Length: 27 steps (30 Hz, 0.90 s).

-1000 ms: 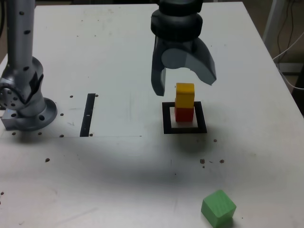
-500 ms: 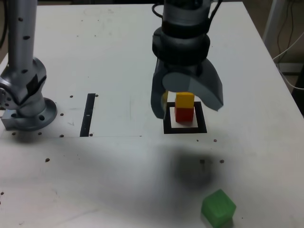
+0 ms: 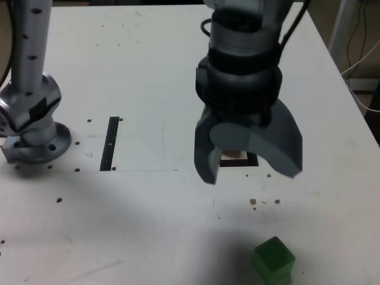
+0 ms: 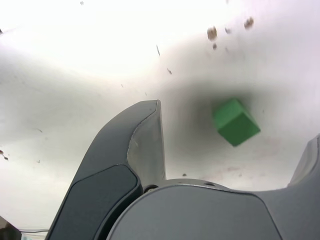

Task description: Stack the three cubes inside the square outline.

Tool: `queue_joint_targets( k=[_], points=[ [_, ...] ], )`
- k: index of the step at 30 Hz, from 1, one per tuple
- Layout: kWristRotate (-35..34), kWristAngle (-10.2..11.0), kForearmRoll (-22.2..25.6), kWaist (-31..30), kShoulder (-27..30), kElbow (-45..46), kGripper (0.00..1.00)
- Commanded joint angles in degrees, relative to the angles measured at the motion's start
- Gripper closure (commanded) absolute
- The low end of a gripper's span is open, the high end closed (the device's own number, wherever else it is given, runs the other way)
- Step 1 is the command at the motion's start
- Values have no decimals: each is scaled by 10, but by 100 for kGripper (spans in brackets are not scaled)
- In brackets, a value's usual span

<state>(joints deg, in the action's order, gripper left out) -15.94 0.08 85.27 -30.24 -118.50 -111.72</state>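
In the exterior view my gripper (image 3: 248, 172) hangs open and empty above the table, in front of the square outline (image 3: 253, 160), of which only a black strip shows. Between the fingers a sliver of the red cube (image 3: 235, 155) peeks out inside the outline. The yellow cube is hidden behind the gripper. Closer to the camera, the green cube (image 3: 273, 259) rests alone on the table. In the wrist view the green cube (image 4: 235, 121) lies on the table below, between the spread fingers (image 4: 145, 145) and well apart from them.
A thin black bar (image 3: 110, 142) lies on the table at the exterior view's left, beside the arm's grey base (image 3: 32, 127). Small dark specks (image 3: 264, 202) dot the white table. Cables (image 3: 362, 53) hang off the right edge.
The open gripper has travelled from behind the red-and-yellow stack toward the camera, now covering the stack. The green cube has not moved.
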Motion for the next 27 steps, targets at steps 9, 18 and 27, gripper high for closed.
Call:
queue_joint_targets(
  k=[9,18,27],
  points=[
    [-38,-22,40,-35,-39,-68,0],
    [-131,-38,42,-68,-38,-62,0],
    [-188,-52,37,-87,-62,-80,1]
  ],
)
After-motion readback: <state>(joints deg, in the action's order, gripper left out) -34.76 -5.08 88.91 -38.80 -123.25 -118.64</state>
